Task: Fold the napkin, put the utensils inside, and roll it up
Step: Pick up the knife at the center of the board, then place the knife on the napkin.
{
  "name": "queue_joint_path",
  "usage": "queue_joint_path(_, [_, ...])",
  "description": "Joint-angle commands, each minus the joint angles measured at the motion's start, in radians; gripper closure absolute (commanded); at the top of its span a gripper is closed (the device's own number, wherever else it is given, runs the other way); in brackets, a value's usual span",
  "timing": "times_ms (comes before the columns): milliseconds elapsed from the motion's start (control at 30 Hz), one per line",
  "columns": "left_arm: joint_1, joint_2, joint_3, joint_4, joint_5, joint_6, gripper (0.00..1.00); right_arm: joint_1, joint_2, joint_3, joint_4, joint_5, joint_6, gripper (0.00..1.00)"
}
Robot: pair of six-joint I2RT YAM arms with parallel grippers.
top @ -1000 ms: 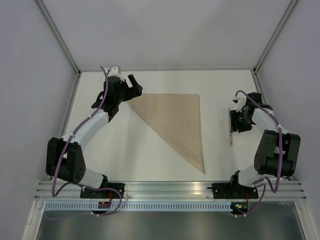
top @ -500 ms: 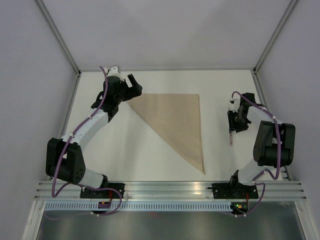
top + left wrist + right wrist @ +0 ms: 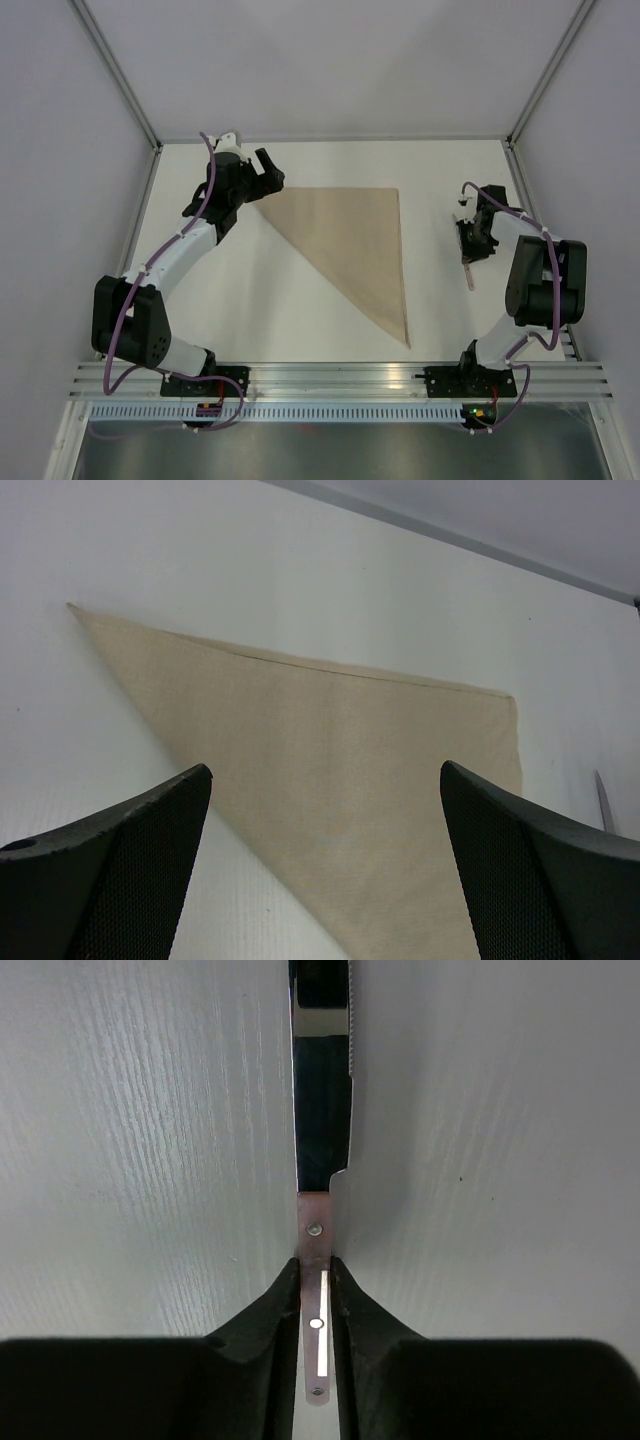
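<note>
Right wrist view: thin silver table knife, serrated blade, riveted handle, pinched at the handle between the right gripper's black fingers. Lifted or resting on the white tabletop: hard to say from here. Overhead, the knife sits well right of the large tan cloth napkin, folded into a triangle, flat mid-table. By the napkin's far-left corner the left gripper is spread wide, holding nothing.
</note>
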Motion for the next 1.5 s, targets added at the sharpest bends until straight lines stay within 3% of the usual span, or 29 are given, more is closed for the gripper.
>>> queue_joint_path(0, [0.007, 0.003, 0.021, 0.036, -0.009, -0.011, 0.00, 0.004, 0.046, -0.021, 0.029, 0.074, -0.004, 0.79])
queue_joint_path(133, [0.007, 0.009, 0.023, 0.034, -0.017, -0.012, 0.00, 0.004, 0.060, -0.016, 0.047, 0.081, -0.033, 1.00])
queue_joint_path(500, [0.016, 0.022, 0.073, -0.009, -0.038, -0.009, 0.00, 0.054, -0.031, 0.209, -0.042, 0.041, -0.081, 1.00])
queue_joint_path(667, [0.043, 0.001, 0.106, -0.047, -0.057, -0.040, 0.00, 0.195, -0.019, 0.336, -0.105, -0.004, -0.053, 0.99])
queue_joint_path(1167, [0.065, -0.094, 0.225, -0.220, -0.176, -0.034, 0.00, 0.813, 0.286, 0.663, -0.160, 0.062, 0.119, 1.00])
queue_joint_path(1467, [0.073, -0.111, 0.230, -0.250, -0.187, -0.024, 0.00, 0.930, 0.420, 0.754, -0.172, 0.071, 0.198, 1.00])
